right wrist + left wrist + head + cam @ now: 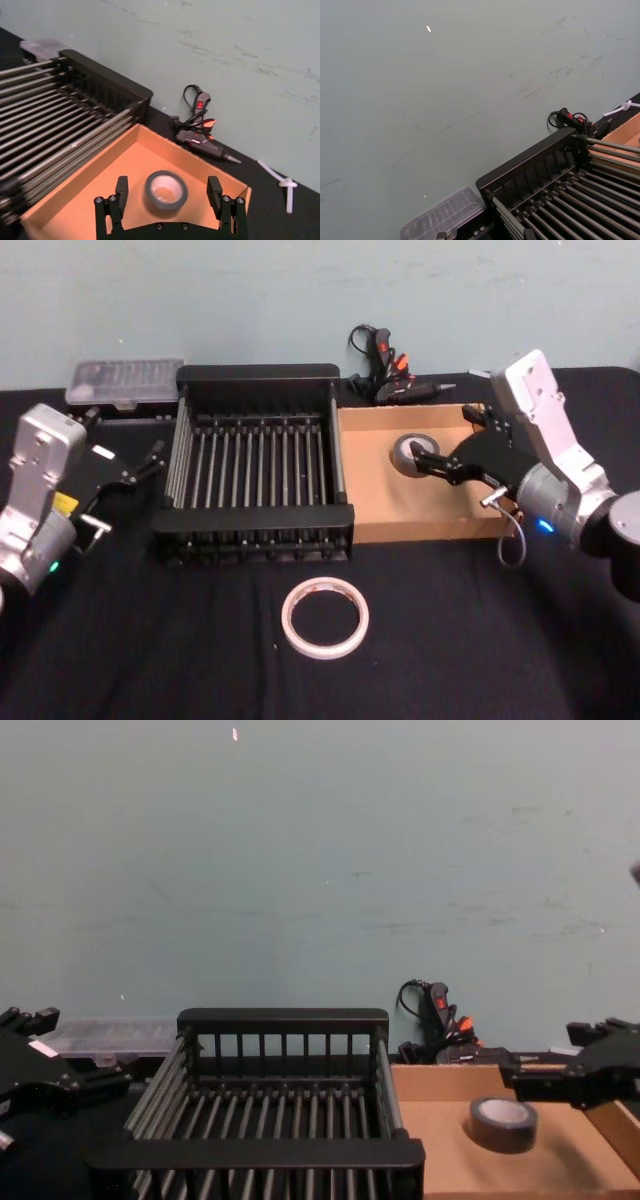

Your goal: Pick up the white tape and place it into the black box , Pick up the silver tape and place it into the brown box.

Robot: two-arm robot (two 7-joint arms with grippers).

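Note:
The white tape [324, 617] lies flat on the black cloth in front of the black box [255, 530], with neither gripper near it. The black box's bars [580, 200] [55, 125] [285, 1020] hold nothing. Flat on the floor of the brown box [395, 515] [100, 175] [440, 1140] rests the silver tape [412, 453] [165, 189] [503, 1122]. My right gripper [442, 438] [167, 192] [560, 1078] is above it and to its right, open and apart from it. To the left of the black box my left gripper [120, 440] [60, 1070] stands open with nothing in it.
A glue gun with its cord [390, 375] [202, 137] [440, 1015] lies behind the boxes by the wall. A clear plastic case [125, 383] [445, 215] [110, 1035] sits at the back left. A white stick [280, 177] lies behind the brown box.

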